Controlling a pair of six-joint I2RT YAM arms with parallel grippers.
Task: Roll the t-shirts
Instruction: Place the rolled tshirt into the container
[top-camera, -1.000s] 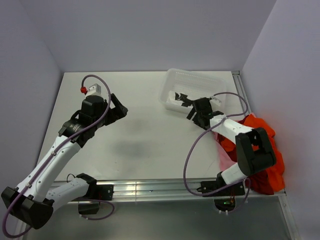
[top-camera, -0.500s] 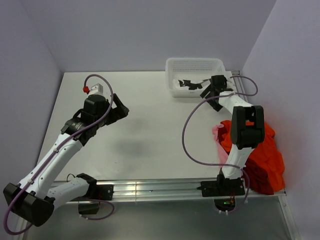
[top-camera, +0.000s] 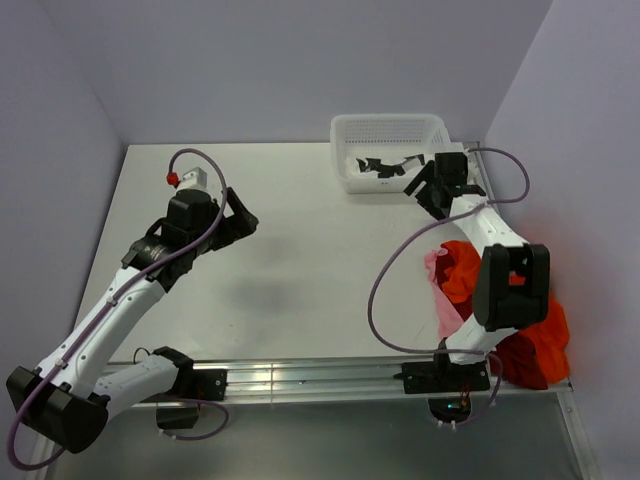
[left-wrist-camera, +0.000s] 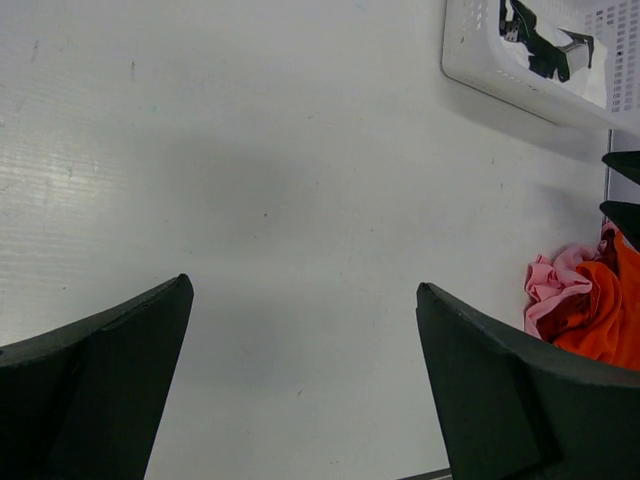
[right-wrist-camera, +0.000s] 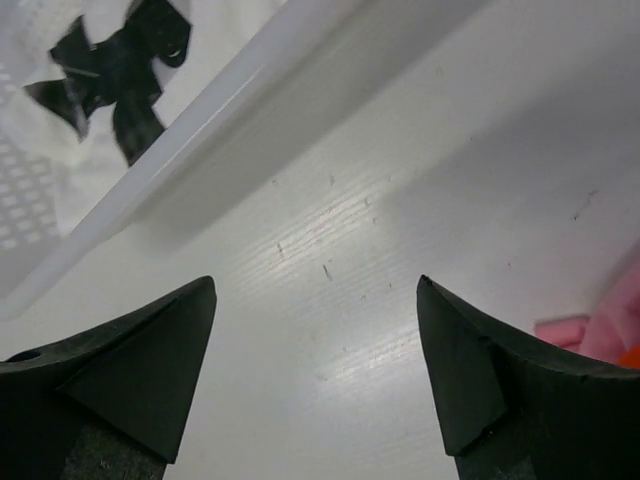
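A white t-shirt with black markings (top-camera: 375, 166) lies in the white mesh basket (top-camera: 390, 128) at the back right. It also shows in the left wrist view (left-wrist-camera: 548, 48) and the right wrist view (right-wrist-camera: 105, 62). Orange-red t-shirts (top-camera: 520, 320) lie heaped at the table's right edge, with a pink cloth (top-camera: 440, 275) beside them; the left wrist view shows both (left-wrist-camera: 603, 312). My right gripper (top-camera: 420, 192) is open and empty over bare table just in front of the basket (right-wrist-camera: 316, 283). My left gripper (top-camera: 243, 215) is open and empty over the table's left middle (left-wrist-camera: 303, 285).
The basket's near wall (right-wrist-camera: 200, 130) runs close above my right fingers. Purple walls enclose the table on three sides. A metal rail (top-camera: 300, 375) runs along the near edge. The right arm's cable loops over the table between the basket and the orange-red heap.
The basket has gone from a tilted spot nearer the middle to the back right by the wall. My right gripper moved back with it. The left arm has barely moved.
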